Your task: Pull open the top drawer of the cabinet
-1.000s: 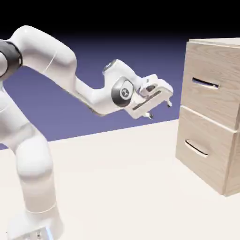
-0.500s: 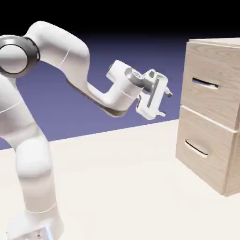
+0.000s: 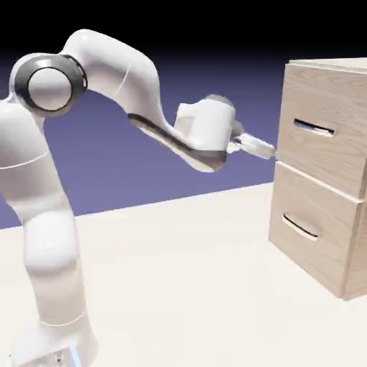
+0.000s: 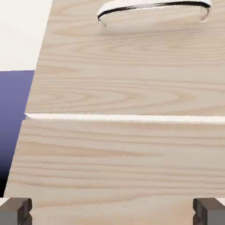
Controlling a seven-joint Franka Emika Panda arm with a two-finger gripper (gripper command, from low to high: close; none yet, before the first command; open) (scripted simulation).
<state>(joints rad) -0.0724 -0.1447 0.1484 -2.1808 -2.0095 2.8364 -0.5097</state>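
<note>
Okay, gripper (image 4: 112,212): fingers spread wide, one grey tip at each side of the hand view's bottom edge, nothing held between them.
Gripper spot: right by the cabinet (image 3: 322,172) in the exterior view, tips around the left edge of its front. Can't really tell from here if they're touching it.
Arm (image 3: 143,86): white, up from the exterior view's lower left, arched over, then reaching across to the right with the hand slightly tipped down.
Top drawer (image 3: 320,154): upper half of the cabinet at the exterior view's right, looks shut, front pretty much in line with the one below. In the hand view it's the wood panel at the bottom, between and beyond the fingertips.
Top handle (image 3: 314,127): slim metal bar across the upper front, off to the right of the gripper in the exterior view.
Lower drawer (image 3: 308,222): also looks shut, right under the pale seam.
Lower handle (image 4: 154,6): curved and silvery, up at the hand view's top edge, so that view is basically upside down lol.
Table (image 3: 179,287): pale surface under everything.
</note>
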